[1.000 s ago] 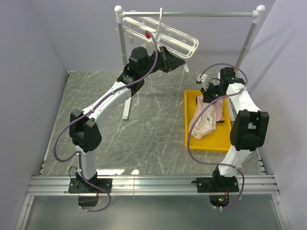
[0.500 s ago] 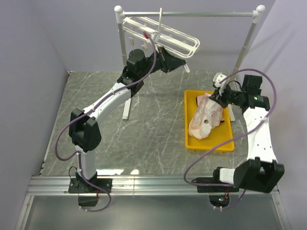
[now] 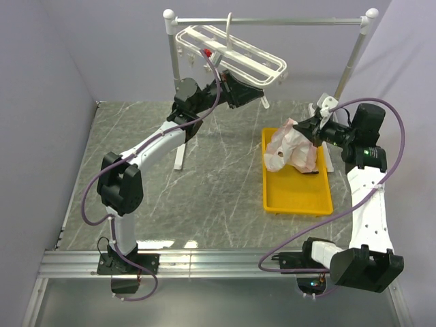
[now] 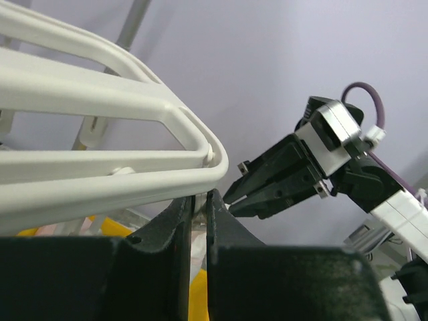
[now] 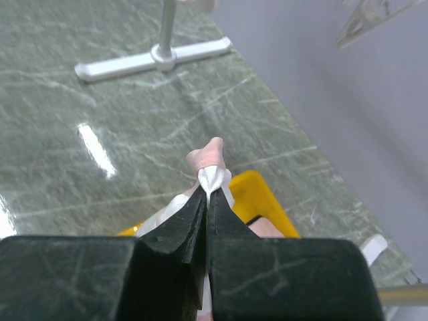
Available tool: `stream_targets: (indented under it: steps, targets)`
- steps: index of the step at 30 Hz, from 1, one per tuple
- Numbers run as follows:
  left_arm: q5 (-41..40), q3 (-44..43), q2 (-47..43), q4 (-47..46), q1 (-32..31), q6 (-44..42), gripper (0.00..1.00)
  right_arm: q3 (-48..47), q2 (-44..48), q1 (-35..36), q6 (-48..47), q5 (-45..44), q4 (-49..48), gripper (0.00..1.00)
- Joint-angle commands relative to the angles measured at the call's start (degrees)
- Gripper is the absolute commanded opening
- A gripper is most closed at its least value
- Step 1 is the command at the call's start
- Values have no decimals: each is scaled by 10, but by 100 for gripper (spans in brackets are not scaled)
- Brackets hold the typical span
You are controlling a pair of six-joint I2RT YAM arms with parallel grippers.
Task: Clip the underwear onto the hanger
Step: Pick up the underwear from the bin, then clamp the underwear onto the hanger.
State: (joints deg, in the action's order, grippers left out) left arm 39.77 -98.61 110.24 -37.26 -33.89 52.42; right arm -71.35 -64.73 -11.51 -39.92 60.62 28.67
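Hanging bunched above the yellow tray [image 3: 296, 194] at the desk's [image 3: 218, 184] three o'clock, the pink underwear [image 3: 289, 146] is pinched by the clenched right jaws. Toward twelve o'clock, the left jaws clamp a clip under the white hanger's [image 4: 87, 92] end.

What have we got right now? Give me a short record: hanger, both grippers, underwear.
hanger: white, hooked on the grey rail stand; no underwear on it
left gripper: jaws nearly together on a clip just under the hanger's end
right gripper: shut on the underwear
underwear: pale pink, bunched, dangling over the yellow tray
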Motion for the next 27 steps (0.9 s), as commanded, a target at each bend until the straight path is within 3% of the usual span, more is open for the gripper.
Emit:
stream_targets:
  steps: [1,16,27]
  targets:
    - [56,2,-5,-75,-1,16,0,-29,-1,3,91,33,-82,0]
    - [93,-29,27,-147,-1,26,0,-59,-22,44,179,48,-191,0]
    - [103,-39,41,-195,-2,51,0,-85,-55,75,193,45,-225,0]
